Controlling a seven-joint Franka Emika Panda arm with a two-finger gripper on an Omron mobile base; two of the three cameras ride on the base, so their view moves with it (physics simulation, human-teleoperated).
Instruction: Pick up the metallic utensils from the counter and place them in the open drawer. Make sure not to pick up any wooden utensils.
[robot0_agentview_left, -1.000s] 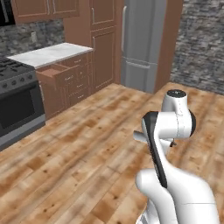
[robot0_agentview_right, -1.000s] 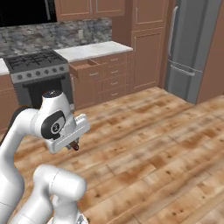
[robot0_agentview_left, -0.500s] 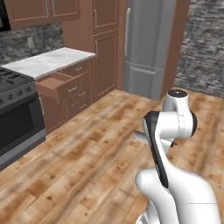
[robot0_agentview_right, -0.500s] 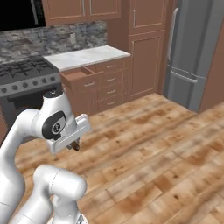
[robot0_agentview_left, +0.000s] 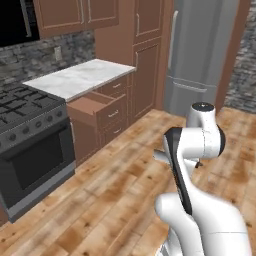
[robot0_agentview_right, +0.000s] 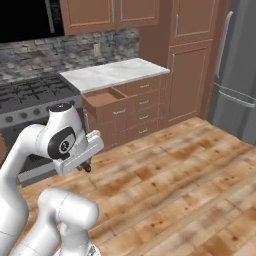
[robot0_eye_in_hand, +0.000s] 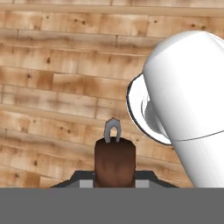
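My hand (robot0_eye_in_hand: 113, 168) is clenched on the brown-handled utensil (robot0_eye_in_hand: 113, 159), well short of the open drawer (robot0_agentview_right: 106, 98); carry it level until above that drawer.

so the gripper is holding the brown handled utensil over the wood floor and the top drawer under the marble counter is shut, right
Not quite: the drawer is open, pulled out from under the counter, as the right base view shows. The rest holds: in the hand view the gripper is shut on the brown-handled utensil, above the wood floor.
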